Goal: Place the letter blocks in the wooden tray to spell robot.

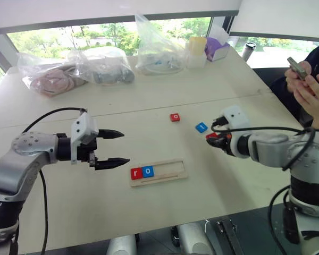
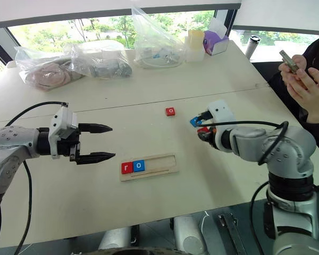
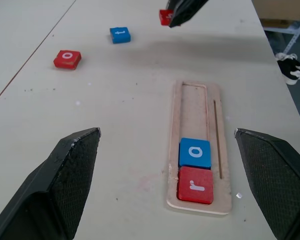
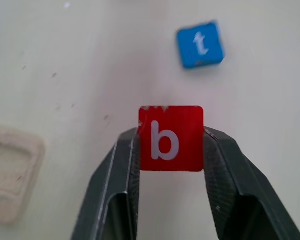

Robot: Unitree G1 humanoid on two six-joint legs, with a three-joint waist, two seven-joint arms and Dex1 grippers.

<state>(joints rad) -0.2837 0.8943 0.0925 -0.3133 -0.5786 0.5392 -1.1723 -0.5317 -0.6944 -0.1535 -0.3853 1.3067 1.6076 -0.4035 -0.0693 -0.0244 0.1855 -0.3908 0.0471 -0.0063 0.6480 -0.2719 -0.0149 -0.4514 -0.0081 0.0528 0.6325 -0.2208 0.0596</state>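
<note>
The letter blocks are flat square tiles with rounded corners and white lowercase letters. In the left eye view, the red r block point(image 1: 136, 173) and the blue o block point(image 1: 148, 171) lie side by side, touching, at the left end of the wooden tray point(image 1: 170, 172), a long, narrow strip of pale wood with a shallow lengthwise recess. The tray lies flat on the pale desk point(image 1: 149, 106). The red o block point(image 1: 174, 117) and the blue t block point(image 1: 201, 127) lie loose on the desk beyond the tray, apart from each other. The left gripper point(image 1: 112, 148) hangs above the desk just left of the tray, its black tapered jaws spread wide with nothing between them. The right gripper point(image 1: 212, 139) is right of the tray, near the blue t block, with a red tile pinched at its tip. Clear plastic bags point(image 1: 154, 48) rest at the far edge of the desk. A person's hands point(image 1: 308, 87) hold a phone at the right.

In the left wrist view, the two textured black fingers point(image 3: 65, 175) stand far apart on either side of the tray's filled end. The remainder of the recess is bare wood.

In the right wrist view, the jaws are pressed onto opposite edges of the red b block point(image 4: 171, 138), which is held clear of the desk. The blue t block lies on the desk beyond it, and a rounded corner of the tray shows to one side.
</note>
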